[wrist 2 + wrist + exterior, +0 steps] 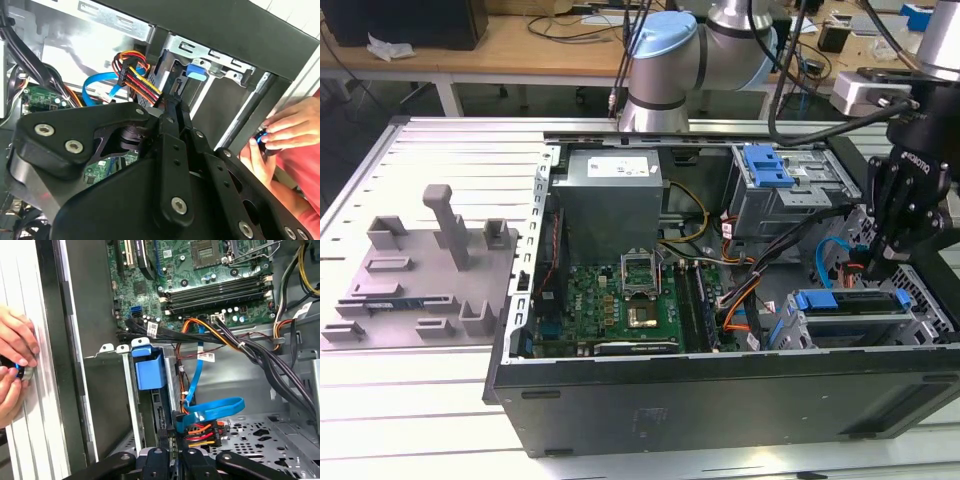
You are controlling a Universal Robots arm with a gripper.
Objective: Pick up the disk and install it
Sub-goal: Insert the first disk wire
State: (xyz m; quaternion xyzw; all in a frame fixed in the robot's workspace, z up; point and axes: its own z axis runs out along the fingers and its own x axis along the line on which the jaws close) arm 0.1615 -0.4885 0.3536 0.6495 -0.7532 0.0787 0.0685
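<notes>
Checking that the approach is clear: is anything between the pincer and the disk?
Probably yes. The pincer hangs close by the disk, which sits in the drive cage. A bundle of coloured power wires and a blue data cable crowd the disk's end right at the pincer's tip.

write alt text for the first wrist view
The end effector sits inside an open computer case, right by a power connector with red, yellow and black wires and a blue data cable. A blue plastic bracket stands in the drive bay near the motherboard; a person's hands are outside the case wall.
</notes>
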